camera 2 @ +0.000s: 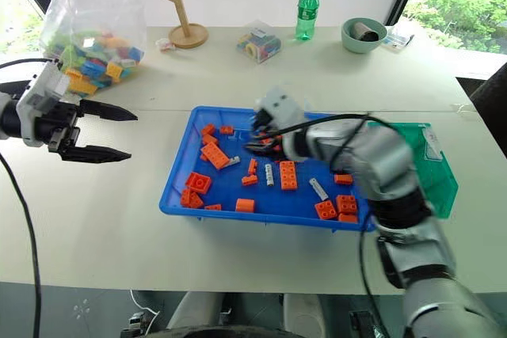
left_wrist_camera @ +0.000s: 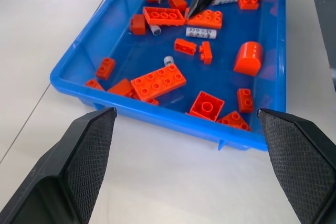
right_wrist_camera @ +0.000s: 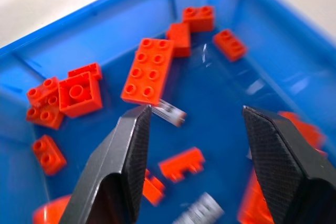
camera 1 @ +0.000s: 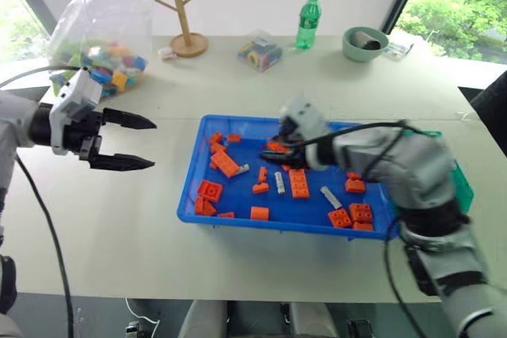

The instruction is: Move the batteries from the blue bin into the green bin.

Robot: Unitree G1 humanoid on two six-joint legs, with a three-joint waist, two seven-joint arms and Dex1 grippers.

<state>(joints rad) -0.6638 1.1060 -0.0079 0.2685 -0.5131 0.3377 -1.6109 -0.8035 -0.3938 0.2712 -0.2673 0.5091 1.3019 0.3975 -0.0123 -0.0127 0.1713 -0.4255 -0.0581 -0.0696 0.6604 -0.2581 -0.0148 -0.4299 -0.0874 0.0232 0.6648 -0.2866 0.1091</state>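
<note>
Right now you are in the reach-and-pick step: your right gripper (right_wrist_camera: 194,129) hangs inside the blue bin (camera 1: 190,184), above its far middle, fingers spread roughly halfway with nothing between them. The batteries are in that bin among the orange bricks (camera 1: 299,183): one (camera 1: 279,183) lies near the bin's centre, just beside a long brick; another (camera 1: 330,196) sits toward the bin's right part; a third (right_wrist_camera: 169,111) pokes out from under an eight-stud brick, closest to your open fingers. The green bin (camera 2: 434,160) stands touching the blue bin's right end, partly hidden behind your forearm. Your left gripper (camera 1: 127,142) waits well apart from the blue bin's left end, wide open and empty.

Next, I judge, you must lower the fingers astride one battery, across its length, clear of neighbouring bricks, before closing.
</note>
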